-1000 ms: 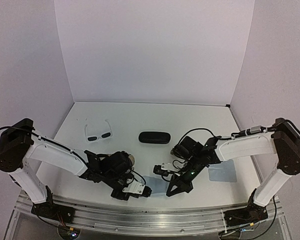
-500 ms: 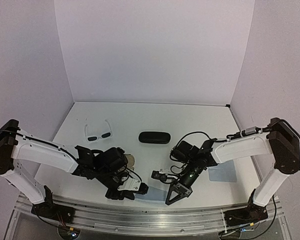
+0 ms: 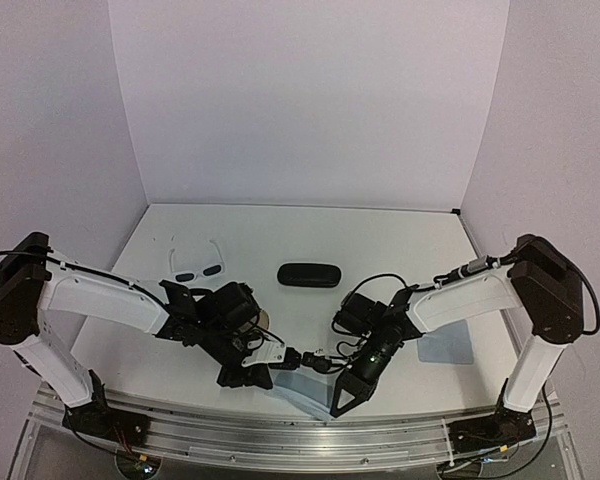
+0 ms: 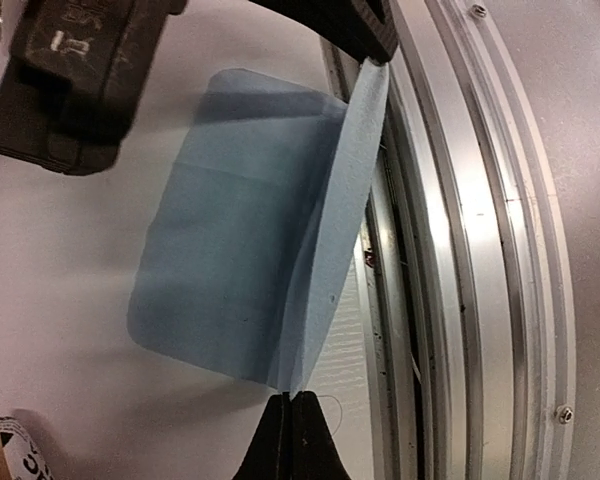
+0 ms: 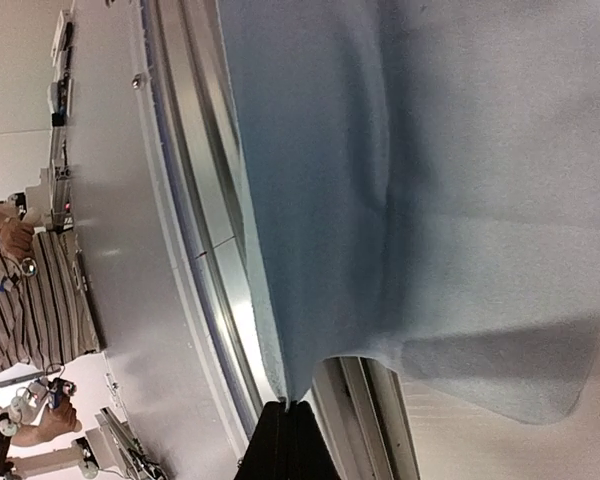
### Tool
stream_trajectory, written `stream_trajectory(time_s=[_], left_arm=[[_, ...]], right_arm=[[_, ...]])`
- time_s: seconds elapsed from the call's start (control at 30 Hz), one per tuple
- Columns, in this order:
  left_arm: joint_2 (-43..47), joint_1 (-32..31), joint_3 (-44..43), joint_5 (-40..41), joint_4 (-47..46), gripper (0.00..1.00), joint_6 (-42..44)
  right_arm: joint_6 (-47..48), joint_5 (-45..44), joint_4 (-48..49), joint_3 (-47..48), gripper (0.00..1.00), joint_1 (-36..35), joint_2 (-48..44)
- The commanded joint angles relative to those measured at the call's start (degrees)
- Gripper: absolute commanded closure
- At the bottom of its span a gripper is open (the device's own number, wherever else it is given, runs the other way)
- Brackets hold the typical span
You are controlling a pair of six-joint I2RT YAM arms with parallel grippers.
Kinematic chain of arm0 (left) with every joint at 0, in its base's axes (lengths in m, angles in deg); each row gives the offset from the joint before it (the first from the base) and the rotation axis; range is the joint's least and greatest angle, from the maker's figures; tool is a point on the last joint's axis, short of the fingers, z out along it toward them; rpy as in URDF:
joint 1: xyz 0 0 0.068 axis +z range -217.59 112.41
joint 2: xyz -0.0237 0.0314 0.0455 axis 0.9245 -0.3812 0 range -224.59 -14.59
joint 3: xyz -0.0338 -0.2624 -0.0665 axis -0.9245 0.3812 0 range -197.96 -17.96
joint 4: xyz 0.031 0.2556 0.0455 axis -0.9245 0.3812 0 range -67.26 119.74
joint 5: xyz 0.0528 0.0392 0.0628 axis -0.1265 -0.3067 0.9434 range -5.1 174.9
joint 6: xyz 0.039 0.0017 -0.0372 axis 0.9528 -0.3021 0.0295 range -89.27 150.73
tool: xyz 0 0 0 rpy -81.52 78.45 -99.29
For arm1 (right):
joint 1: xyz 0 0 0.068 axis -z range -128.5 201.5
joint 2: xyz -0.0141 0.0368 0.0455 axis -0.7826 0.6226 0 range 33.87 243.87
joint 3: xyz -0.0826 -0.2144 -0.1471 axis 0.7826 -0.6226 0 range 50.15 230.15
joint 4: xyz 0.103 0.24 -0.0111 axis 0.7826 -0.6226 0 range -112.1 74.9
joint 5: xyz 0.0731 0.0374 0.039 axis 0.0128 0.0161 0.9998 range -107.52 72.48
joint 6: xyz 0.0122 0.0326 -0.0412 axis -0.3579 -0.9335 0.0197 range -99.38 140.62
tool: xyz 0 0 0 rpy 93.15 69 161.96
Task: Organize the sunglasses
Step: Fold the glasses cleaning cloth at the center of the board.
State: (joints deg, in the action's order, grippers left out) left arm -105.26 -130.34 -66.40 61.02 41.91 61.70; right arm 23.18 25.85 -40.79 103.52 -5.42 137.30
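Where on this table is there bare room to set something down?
Bare table runs along the far edge, behind the white sunglasses and black case, through to the far right corner. Front centre is crowded: left gripper and right gripper both pinch the blue cloth there.

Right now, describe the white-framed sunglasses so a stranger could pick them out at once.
Start on the white table, in its left half as the overhead camera sees it. The sunglasses lie there, to the left of the black oval case. Their thin white frame and dark lenses set them apart from that solid black case.
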Motion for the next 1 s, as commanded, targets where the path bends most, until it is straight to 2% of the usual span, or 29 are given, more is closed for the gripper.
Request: stream_trajectory(time_s=[0.0,0.6,0.97], left_arm=[[-3.1,1.0,-3.8,0.3,2.4,1.0,-1.0],[-7.8,2.3,-7.0,4.1,0.9,1.0,0.9],[-9.0,2.3,-7.2,4.1,-1.7,1.0,2.5]], right_arm=[[-4.2,-4.6,-1.4,1.6,1.0,1.5,1.6],[-5.3,-14.0,-1.2,2.6,1.0,5.6,0.0],[-5.4,-12.5,-1.5,1.7,1.0,5.8,0.3]])
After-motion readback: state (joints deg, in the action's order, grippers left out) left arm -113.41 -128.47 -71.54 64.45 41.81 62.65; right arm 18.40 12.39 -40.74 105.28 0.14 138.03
